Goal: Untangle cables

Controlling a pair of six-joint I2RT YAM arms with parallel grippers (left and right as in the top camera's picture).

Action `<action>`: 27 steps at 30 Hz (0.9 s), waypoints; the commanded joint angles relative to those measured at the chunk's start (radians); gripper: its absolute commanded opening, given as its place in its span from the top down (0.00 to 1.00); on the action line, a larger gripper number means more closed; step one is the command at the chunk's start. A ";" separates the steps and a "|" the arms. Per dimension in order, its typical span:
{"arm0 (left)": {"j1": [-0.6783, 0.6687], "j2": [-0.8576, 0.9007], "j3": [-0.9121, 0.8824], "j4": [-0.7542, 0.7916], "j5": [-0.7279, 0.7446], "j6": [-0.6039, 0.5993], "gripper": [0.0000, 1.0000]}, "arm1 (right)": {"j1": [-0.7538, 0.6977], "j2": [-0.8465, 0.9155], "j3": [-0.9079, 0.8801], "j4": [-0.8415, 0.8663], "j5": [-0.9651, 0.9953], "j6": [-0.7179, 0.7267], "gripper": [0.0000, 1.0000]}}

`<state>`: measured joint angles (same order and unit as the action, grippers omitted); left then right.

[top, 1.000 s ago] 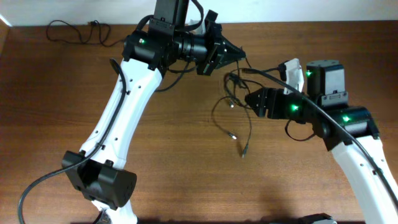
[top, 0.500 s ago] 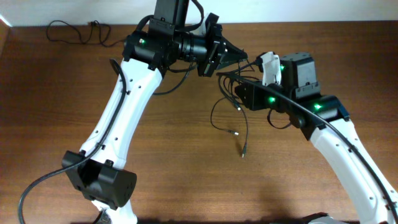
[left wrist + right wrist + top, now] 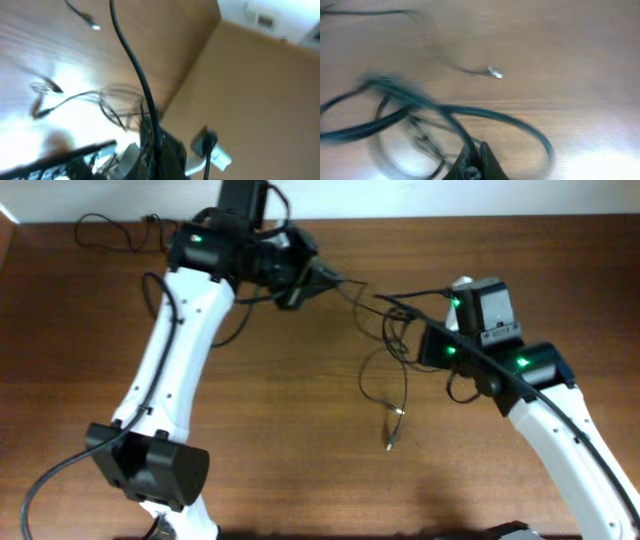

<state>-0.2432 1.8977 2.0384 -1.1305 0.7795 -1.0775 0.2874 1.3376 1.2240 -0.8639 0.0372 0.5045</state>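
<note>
The left end effector and the right end effector were each clamped tight on the cables, which stretched between them, with loose loops trailing onto the counter.

So the left arm and right arm are white shells with chunky black joints, tiny green lights, plus a thick black cable off the left base.

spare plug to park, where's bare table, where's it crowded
Bare table: the near edge between the left arm and right arm, below the loose plug; also the far right corner. Crowded: the cables tangled mid-table.
</note>
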 commanded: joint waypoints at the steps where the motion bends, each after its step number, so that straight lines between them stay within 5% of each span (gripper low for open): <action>1: 0.068 0.002 0.005 -0.022 0.050 0.108 1.00 | -0.064 -0.014 0.003 -0.062 0.240 0.163 0.96; 4: 0.119 0.002 0.005 -0.058 0.037 0.151 1.00 | -0.148 -0.014 0.003 -0.099 0.237 0.195 0.96; 14: 0.293 0.002 0.005 -0.192 -0.525 0.148 1.00 | -0.222 -0.014 0.003 -0.114 0.145 0.238 0.96; 19: 0.298 0.002 0.005 -0.179 -0.397 0.163 1.00 | -0.222 -0.014 0.003 -0.077 0.012 0.224 0.96; 23: 0.298 0.002 0.005 -0.053 0.013 0.393 1.00 | -0.222 -0.014 0.003 -0.045 -0.122 0.138 0.96; 25: 0.297 0.002 0.005 -0.037 0.085 0.479 1.00 | -0.222 -0.014 0.003 -0.042 -0.166 0.098 0.96; 27: 0.297 0.002 0.005 -0.055 0.012 0.512 1.00 | -0.222 -0.013 0.003 -0.037 -0.226 -0.006 0.69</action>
<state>0.0528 1.8984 2.0384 -1.1728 0.7490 -0.6830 0.0708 1.3323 1.2240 -0.9077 -0.0952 0.6216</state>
